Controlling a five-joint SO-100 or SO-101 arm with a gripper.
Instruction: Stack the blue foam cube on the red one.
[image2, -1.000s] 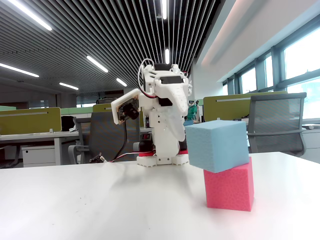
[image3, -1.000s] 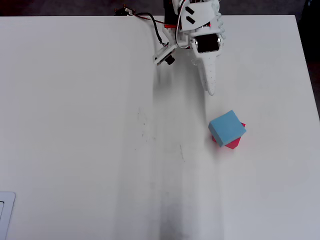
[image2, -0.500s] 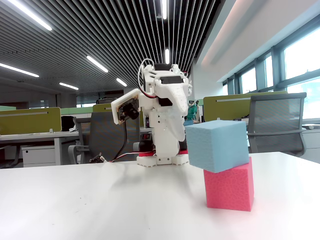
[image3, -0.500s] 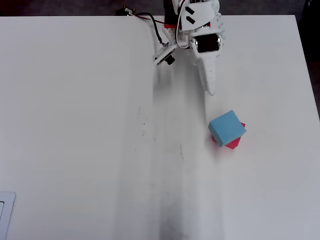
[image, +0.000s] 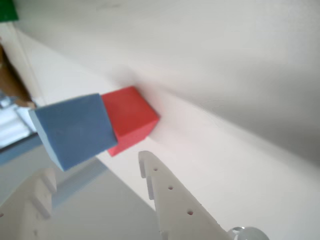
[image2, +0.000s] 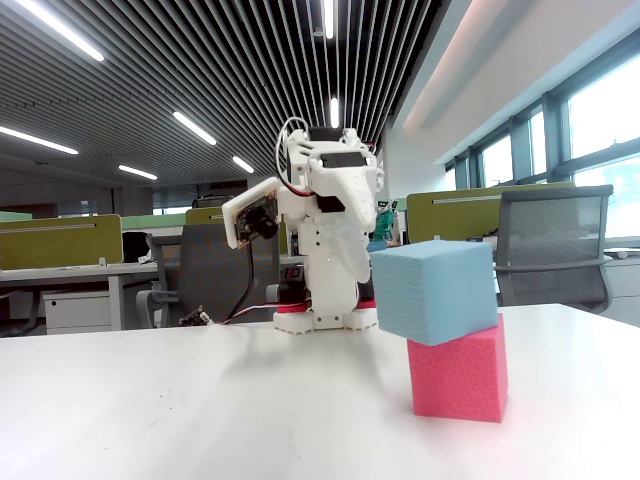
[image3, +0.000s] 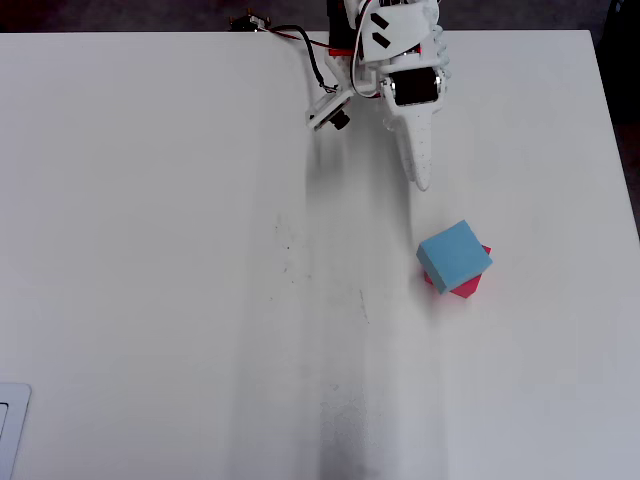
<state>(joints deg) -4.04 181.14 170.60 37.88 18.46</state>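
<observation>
The blue foam cube (image2: 435, 290) rests on top of the red one (image2: 460, 380), turned a little and overhanging its left side in the fixed view. From overhead the blue cube (image3: 453, 255) covers most of the red cube (image3: 472, 288), right of the table's middle. The wrist view shows both, blue cube (image: 75, 130) and red cube (image: 131, 117), beyond a white finger (image: 170, 200). My gripper (image3: 422, 183) is folded back near the arm's base, shut and holding nothing, well apart from the stack. In the fixed view the gripper (image2: 362, 285) hangs down behind the cubes.
The white table (image3: 150, 250) stretches well beyond the stack on the right. Red and black cables (image3: 290, 38) run from the arm's base at the far edge. A pale flat object (image3: 10, 430) sits at the lower left corner. An office chair (image2: 555, 245) stands behind.
</observation>
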